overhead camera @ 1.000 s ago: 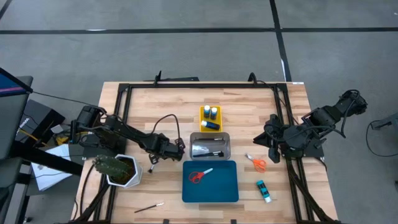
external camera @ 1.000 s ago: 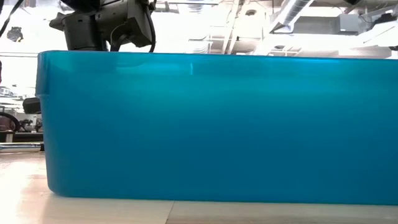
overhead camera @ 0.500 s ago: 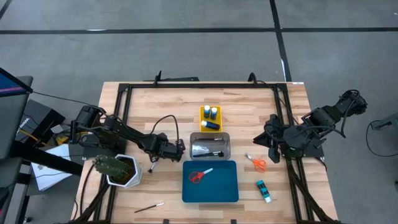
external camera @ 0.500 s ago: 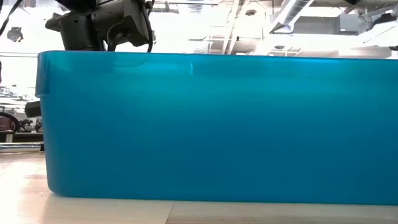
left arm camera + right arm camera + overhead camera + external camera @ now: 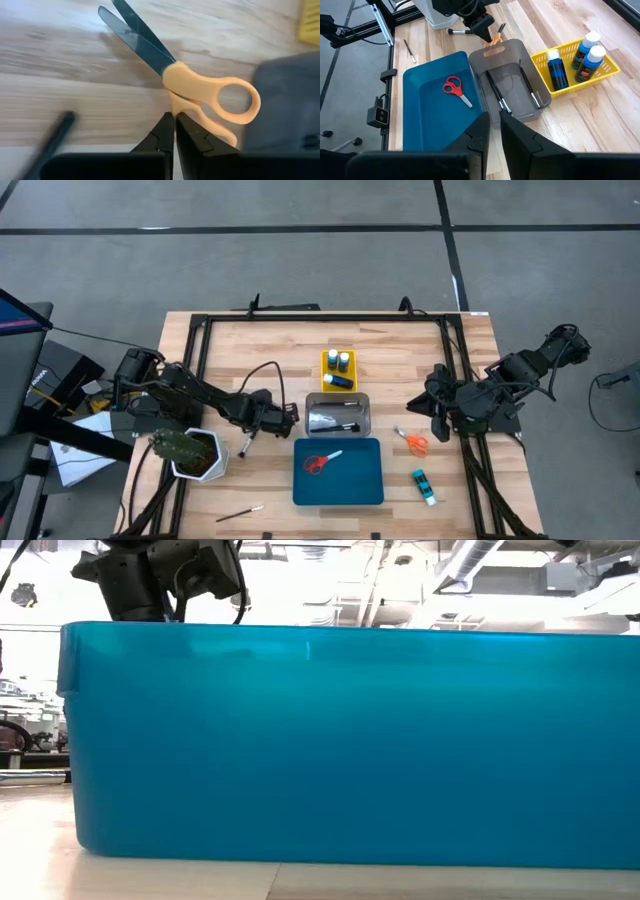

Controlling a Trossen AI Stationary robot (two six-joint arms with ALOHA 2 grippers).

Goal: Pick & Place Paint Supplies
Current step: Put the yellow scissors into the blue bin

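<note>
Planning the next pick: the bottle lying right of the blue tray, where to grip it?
Mid-body of the bottle, from straight above, jaws across its width: it lies flat, long sides clear of the blue tray and orange scissors.

grey tray beside scissors, cactus beside left arm

Pale wood-grain table, glossy blue plastic tray, scissors with smooth orange plastic handles.

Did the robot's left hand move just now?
Yes, a little. In the view from above, the left end effector rose slightly toward the table's far edge, compared with the gray tray beside it. It's shut by the orange scissors.
</note>
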